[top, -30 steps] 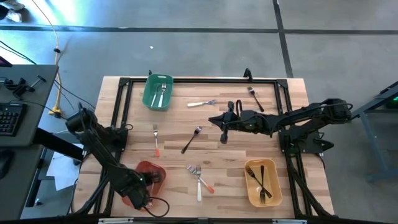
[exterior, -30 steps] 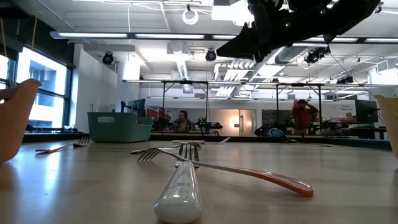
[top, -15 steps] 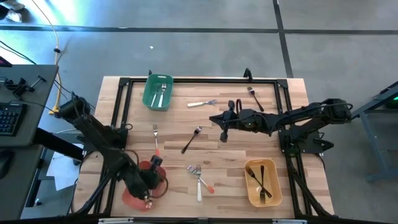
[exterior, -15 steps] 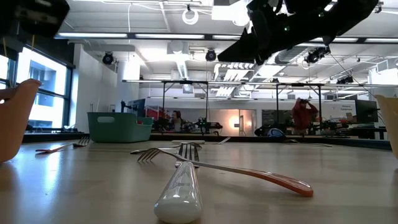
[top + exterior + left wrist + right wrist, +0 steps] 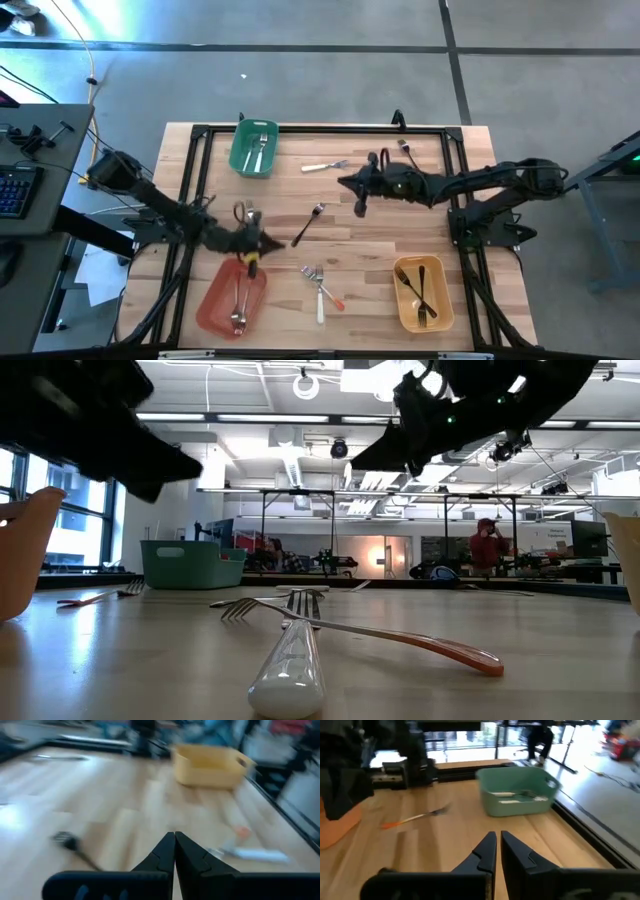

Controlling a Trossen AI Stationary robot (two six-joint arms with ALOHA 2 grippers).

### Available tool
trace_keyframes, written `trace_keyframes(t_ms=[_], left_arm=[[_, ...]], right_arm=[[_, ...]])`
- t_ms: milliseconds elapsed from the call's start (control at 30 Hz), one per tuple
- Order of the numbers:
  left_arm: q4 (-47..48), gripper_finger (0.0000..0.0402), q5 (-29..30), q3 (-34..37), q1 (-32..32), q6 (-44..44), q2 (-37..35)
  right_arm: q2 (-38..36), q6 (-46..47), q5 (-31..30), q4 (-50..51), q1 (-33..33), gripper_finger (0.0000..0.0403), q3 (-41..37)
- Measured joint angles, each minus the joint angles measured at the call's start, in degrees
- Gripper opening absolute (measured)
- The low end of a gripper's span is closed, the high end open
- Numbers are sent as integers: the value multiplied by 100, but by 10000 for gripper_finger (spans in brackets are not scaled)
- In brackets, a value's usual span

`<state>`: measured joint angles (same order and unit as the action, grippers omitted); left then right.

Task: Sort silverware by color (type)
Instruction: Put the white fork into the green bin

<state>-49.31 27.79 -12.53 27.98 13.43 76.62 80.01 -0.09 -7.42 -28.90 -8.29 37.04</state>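
My left gripper (image 5: 262, 241) hangs shut above the table, just past the red bin's far end, over the handle end of a red-tipped fork (image 5: 247, 212). My right gripper (image 5: 343, 182) is shut and raised over the table's middle, pointing toward the green bin (image 5: 517, 795). On the wood lie a white fork (image 5: 325, 166), two black forks (image 5: 308, 222) (image 5: 410, 155), and a white fork crossed with a red-tipped one (image 5: 320, 285). The red bin (image 5: 232, 298) holds utensils, and the yellow bin (image 5: 422, 292) holds black forks.
The green bin (image 5: 253, 148) with white utensils sits at the far left. A black metal frame (image 5: 320, 128) runs along the table's edges. Bare wood lies between the yellow bin and the right arm. People show in the room behind (image 5: 485, 545).
My left arm has risen out of the red bin and swung toward the table's middle and far side, uncovering the bin with utensils lying in it. My right gripper has shifted a little toward the far edge.
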Motion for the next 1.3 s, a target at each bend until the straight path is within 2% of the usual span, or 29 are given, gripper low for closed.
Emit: trace_keyframes(t_ms=[167, 400, 600, 800, 933, 1033, 1167, 1233, 1300], left_arm=[[-1099, 0, -83, 541, -929, -136, 7], [-1808, 0, -1074, 734, -2278, -900, 7], [-1848, 0, -2061, 734, -3519, -1158, 7], [-1764, 0, -2869, 698, -4578, -818, 7], [-844, 0, -3899, 231, -5223, -574, 7], [758, 0, -4406, -496, -5539, -810, 9], [2939, 0, -4216, -1648, -5683, -1755, 49], [3514, 0, -4082, -2142, -5717, -2138, 173], [3817, 3, -3931, -2542, -5760, -2256, 370]], right_arm=[[69, 440, 206, 194, -456, 9, 2], [567, 520, 671, 486, -844, 9, 90], [819, 193, 713, 2099, -1084, 14, 974], [933, 105, 723, 3266, -1108, 55, 1637], [933, -134, 721, 3304, -1119, 74, 1648], [963, -345, 719, 3282, -1123, 67, 1648], [979, -603, 721, 3091, -1134, 31, 1648], [979, -623, 722, 2952, -1137, 9, 1648], [979, -636, 785, 2845, -1139, 5, 1646]])
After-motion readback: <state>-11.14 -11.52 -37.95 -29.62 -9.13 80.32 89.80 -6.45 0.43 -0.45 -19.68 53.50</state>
